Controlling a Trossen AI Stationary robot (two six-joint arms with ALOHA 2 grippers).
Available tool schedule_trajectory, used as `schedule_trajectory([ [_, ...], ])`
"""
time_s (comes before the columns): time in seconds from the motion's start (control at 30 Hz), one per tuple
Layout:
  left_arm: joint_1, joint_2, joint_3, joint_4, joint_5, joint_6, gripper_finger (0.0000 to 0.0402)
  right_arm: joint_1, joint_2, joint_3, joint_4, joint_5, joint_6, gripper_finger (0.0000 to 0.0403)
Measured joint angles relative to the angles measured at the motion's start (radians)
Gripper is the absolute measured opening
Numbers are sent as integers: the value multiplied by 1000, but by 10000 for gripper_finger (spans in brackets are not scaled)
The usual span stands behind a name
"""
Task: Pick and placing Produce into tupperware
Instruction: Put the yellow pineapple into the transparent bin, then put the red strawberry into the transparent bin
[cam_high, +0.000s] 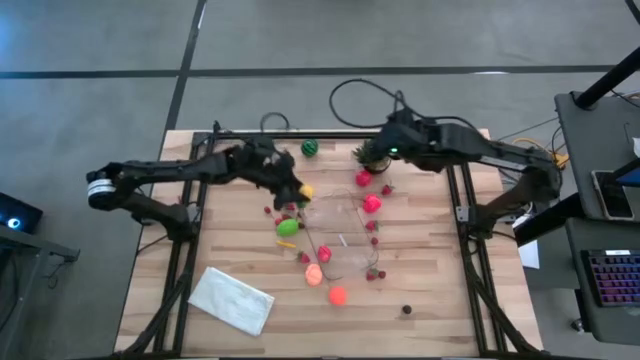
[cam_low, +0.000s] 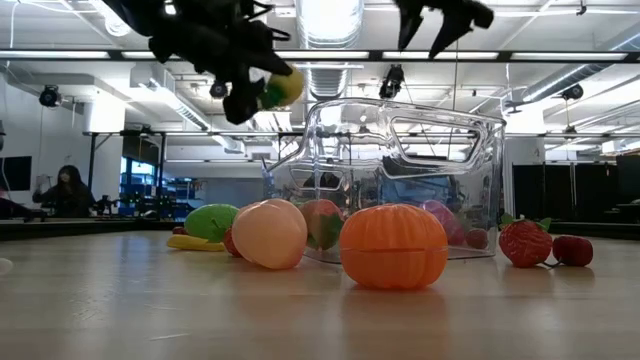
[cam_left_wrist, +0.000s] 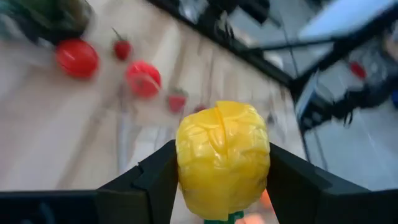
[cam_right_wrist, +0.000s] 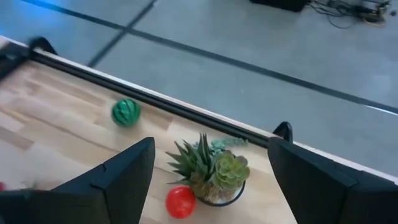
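Left gripper (cam_left_wrist: 221, 180) is clamped on a yellow toy fruit (cam_left_wrist: 222, 158), a finger on each side. In the low view it hangs in the air with the yellow piece (cam_low: 283, 87), up and to the left of the tupperware (cam_low: 400, 180); from above it sits just off the container's far-left corner (cam_high: 340, 232).

Right gripper (cam_right_wrist: 208, 186) has its fingers spread apart, nothing between them, over the far edge of the table (cam_high: 440, 290), above the potted plant (cam_right_wrist: 211, 171). A red fruit (cam_right_wrist: 180, 201) lies touching the pot; the striped green fruit (cam_right_wrist: 125, 112) lies well apart to the left.

Lime green (cam_high: 287, 227), peach (cam_high: 313, 275) and orange (cam_high: 337, 295) pieces lie near the container's left and near sides. White cloth (cam_high: 232, 299) at near left.
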Motion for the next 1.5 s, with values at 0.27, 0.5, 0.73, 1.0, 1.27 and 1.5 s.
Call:
schedule_trajectory([
  [0.27,-62,146,94,-2,-36,-28,189,102,-89,-3,-93,-54,99,304],
  [0.5,-69,280,144,-14,-46,-141,190,233,-85,-19,-232,-126,317,304],
  [0.73,-83,323,143,-7,-45,-302,251,343,-51,-35,-320,-106,513,304],
  [1.0,-82,311,152,52,-45,-447,339,340,-35,-53,-444,-80,518,304],
  [1.27,-92,175,141,32,-385,-547,347,202,-93,-87,-367,-139,252,304],
  [1.5,-94,46,129,-88,-589,-470,347,92,-106,-104,-245,-266,58,304],
])
